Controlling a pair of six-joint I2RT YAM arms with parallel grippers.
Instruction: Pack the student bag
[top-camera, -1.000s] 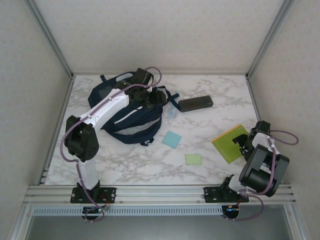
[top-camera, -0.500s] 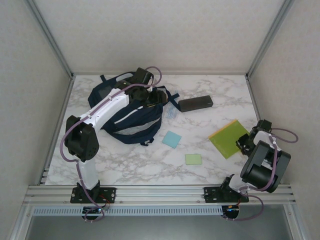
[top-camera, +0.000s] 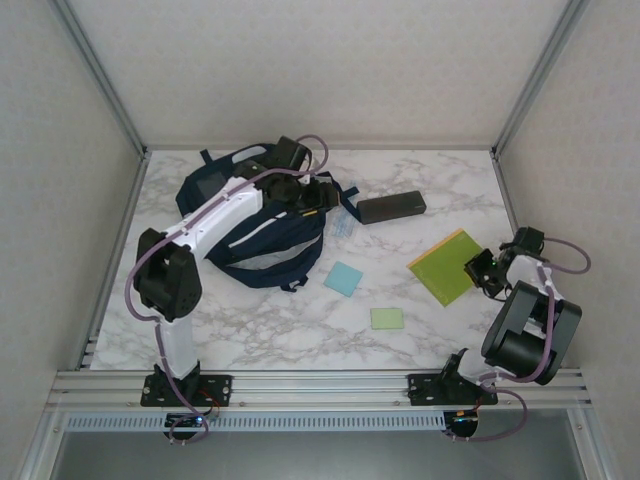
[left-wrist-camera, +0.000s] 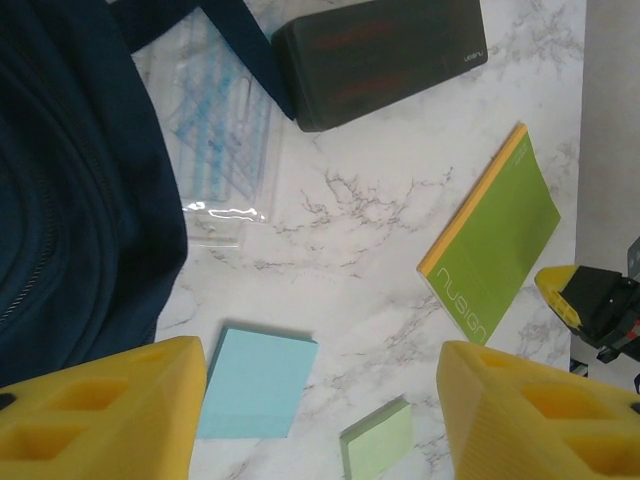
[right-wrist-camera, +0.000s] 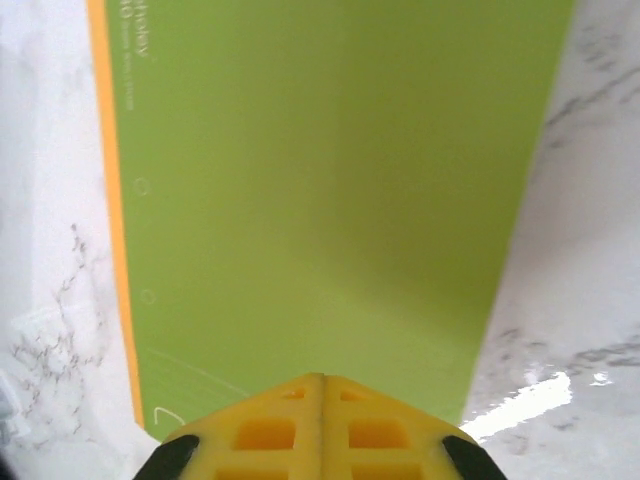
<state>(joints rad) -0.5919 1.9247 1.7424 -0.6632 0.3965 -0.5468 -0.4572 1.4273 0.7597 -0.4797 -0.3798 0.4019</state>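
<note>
The student bag (top-camera: 250, 225) is a dark navy backpack lying at the back left of the marble table; its fabric also shows in the left wrist view (left-wrist-camera: 70, 200). My left gripper (top-camera: 318, 195) hovers open over the bag's right edge, with nothing between its yellow fingers (left-wrist-camera: 100, 410). A lime-green notebook (top-camera: 447, 265) with an orange spine lies flat at the right (left-wrist-camera: 495, 250). My right gripper (top-camera: 480, 270) is shut, its joined tips (right-wrist-camera: 320, 385) over the notebook's near end (right-wrist-camera: 320, 180). The notebook's cover faces the camera and is not pinched.
A black case (top-camera: 391, 207) lies behind the notebook. A clear plastic packet (left-wrist-camera: 220, 150) rests against the bag. A blue sticky pad (top-camera: 344, 278) and a smaller green pad (top-camera: 387, 318) lie mid-table. Frame posts and walls border the table.
My right gripper closed and moved left and away from the front edge; the green notebook slid up-left with it. The left arm stayed almost still.
</note>
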